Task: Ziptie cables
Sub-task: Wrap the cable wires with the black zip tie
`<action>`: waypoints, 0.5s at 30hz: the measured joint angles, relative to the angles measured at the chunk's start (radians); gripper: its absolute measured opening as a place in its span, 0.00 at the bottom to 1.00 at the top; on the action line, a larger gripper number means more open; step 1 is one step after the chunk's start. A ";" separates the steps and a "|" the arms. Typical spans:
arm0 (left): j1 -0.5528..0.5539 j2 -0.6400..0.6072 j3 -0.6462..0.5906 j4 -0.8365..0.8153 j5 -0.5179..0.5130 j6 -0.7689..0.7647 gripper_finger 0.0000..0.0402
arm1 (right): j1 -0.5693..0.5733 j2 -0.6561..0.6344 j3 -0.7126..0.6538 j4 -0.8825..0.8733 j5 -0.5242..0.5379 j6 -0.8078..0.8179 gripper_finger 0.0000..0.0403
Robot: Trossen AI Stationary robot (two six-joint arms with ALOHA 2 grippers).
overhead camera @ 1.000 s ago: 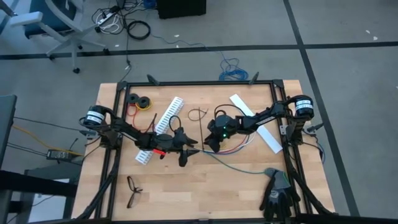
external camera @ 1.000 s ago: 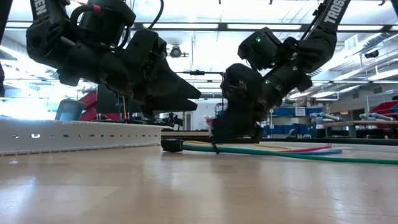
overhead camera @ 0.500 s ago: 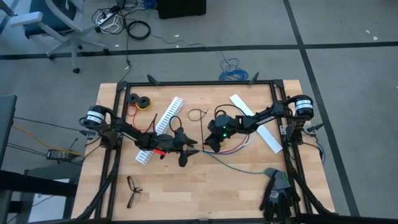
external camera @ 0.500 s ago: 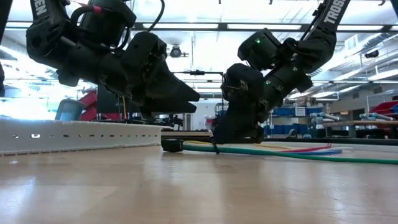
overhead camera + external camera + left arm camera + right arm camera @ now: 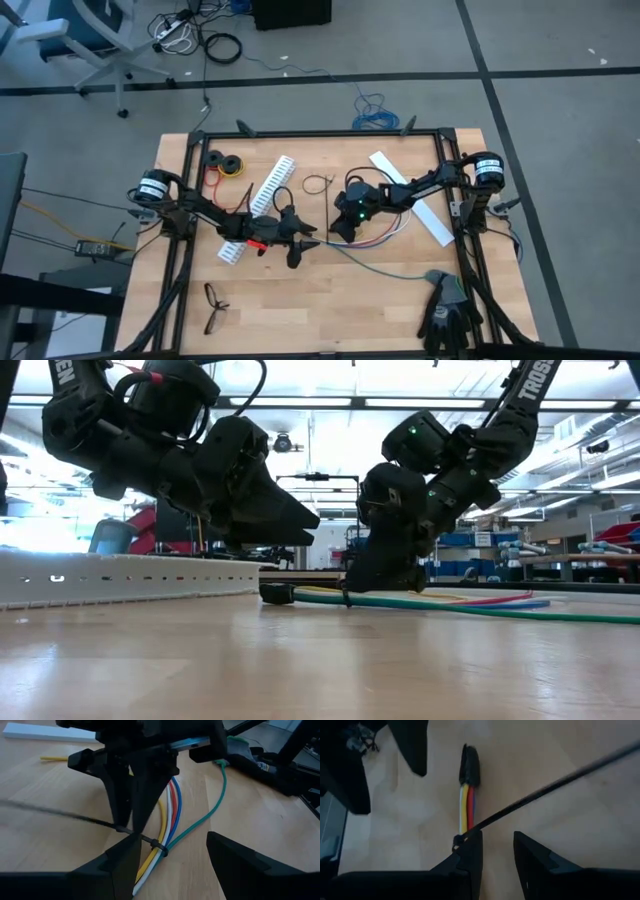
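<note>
The left gripper [image 5: 303, 243] hangs open just left of the cables [image 5: 165, 827], holding nothing. The cables lie flat on the table [image 5: 330, 300], already looped by one ziptie [image 5: 156, 844] near their left end. The right gripper [image 5: 380, 582] is just above the cables at the loop, narrowly parted; its grip on the ziptie tail cannot be confirmed. Judged step: cinching. Next: pull the tail while the cables stay put.

Cables [image 5: 375, 240] lie mid-table — slotted strip [image 5: 258, 208] to their left, glasses [image 5: 214, 306] near the front.
</note>
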 joint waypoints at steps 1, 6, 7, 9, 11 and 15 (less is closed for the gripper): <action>0.000 0.000 0.000 0.000 0.000 0.000 0.59 | -0.001 0.000 0.000 0.001 0.002 0.000 0.25; 0.000 0.000 0.000 0.000 0.000 0.000 0.59 | -0.001 0.000 0.000 0.021 -0.018 0.002 0.25; 0.000 0.000 0.000 0.000 0.000 0.000 0.59 | -0.001 0.000 0.000 0.028 -0.029 0.006 0.25; 0.000 0.000 0.000 0.000 0.000 0.000 0.59 | -0.001 0.000 0.000 0.036 -0.068 0.021 0.25; 0.000 0.000 0.000 0.000 0.000 0.000 0.59 | -0.001 0.000 0.000 0.046 -0.077 0.025 0.25; 0.000 0.000 0.000 0.000 0.000 0.000 0.59 | 0.000 0.000 0.000 0.056 0.024 0.012 0.25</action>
